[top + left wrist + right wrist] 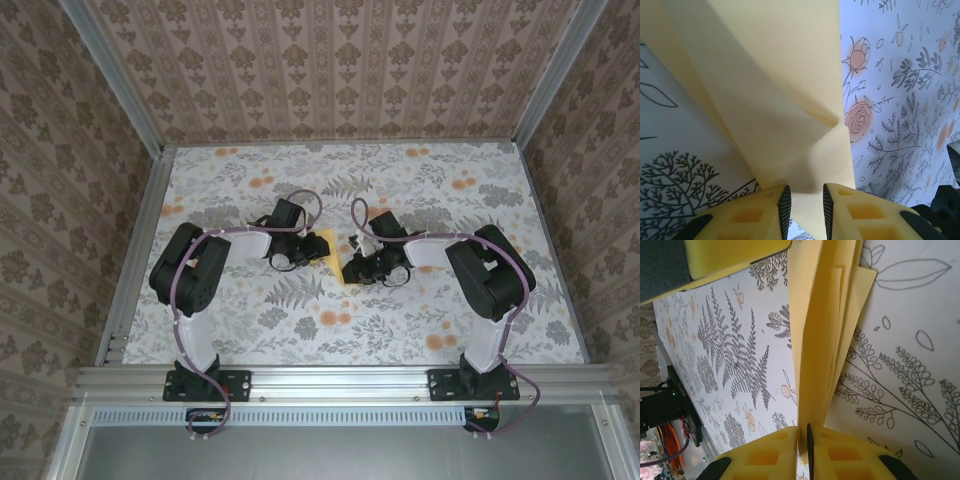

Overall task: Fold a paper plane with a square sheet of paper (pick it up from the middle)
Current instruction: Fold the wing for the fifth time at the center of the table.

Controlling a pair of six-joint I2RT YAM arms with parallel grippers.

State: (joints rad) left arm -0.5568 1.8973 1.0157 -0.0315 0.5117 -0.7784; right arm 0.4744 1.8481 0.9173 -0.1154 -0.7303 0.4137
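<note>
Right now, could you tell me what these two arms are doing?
A partly folded yellow paper is being worked mid-table, over the flowered cloth. The right gripper is pinched shut on one edge of it. The left gripper has another edge between its fingers, with a gap showing, so its grip is unclear. The paper has several creases but is not yet a finished plane.
</note>
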